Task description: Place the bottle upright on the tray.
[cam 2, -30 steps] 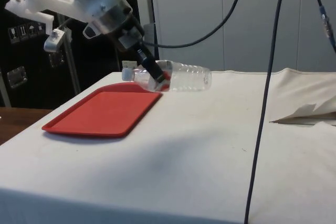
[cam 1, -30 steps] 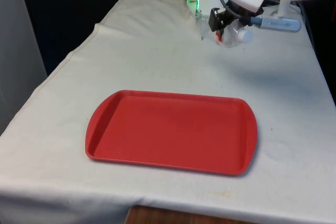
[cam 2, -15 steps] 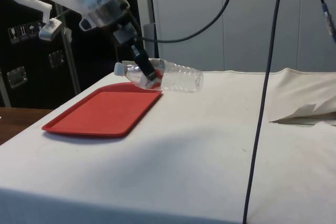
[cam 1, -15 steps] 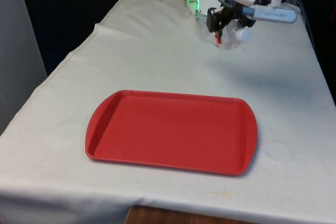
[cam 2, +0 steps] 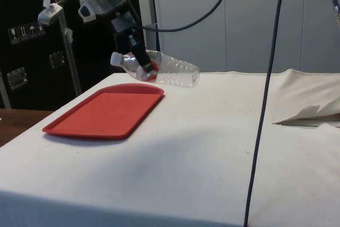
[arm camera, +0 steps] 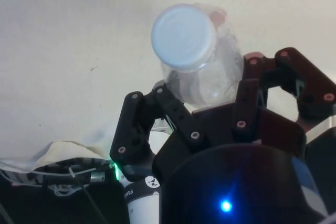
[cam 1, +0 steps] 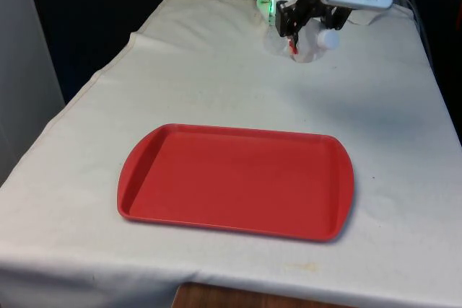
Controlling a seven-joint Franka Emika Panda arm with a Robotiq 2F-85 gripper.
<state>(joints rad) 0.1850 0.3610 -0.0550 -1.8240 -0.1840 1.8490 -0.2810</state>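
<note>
We see the gripper (cam 2: 142, 66) closed on a clear plastic bottle (cam 2: 164, 70), which it holds in the air above the white tablecloth (cam 2: 212, 142), well clear of the surface. In the side view the bottle lies close to level, slightly tilted, with its white cap (cam 2: 115, 58) a little higher than its base and pointing toward the side where the tray sits; the black fingers clamp it near the neck, beside a patch of red on the bottle. In the front view the gripper (cam 1: 296, 25) hangs at the far end of the table with the bottle (cam 1: 312, 41) under it, the cap (cam 1: 328, 39) turned toward the front view's right. In the wrist view we look almost straight at the round white cap (arm camera: 184, 36), with the transparent body behind it pinched between the two fingers (arm camera: 147, 114), one on each side. The red tray (cam 1: 234, 180) lies flat on the cloth nearer the camera in the front view, well apart from the bottle and with nothing on it that we can see; in the side view the tray (cam 2: 106, 112) sits below and beside the bottle's cap end, not touching it.
</note>
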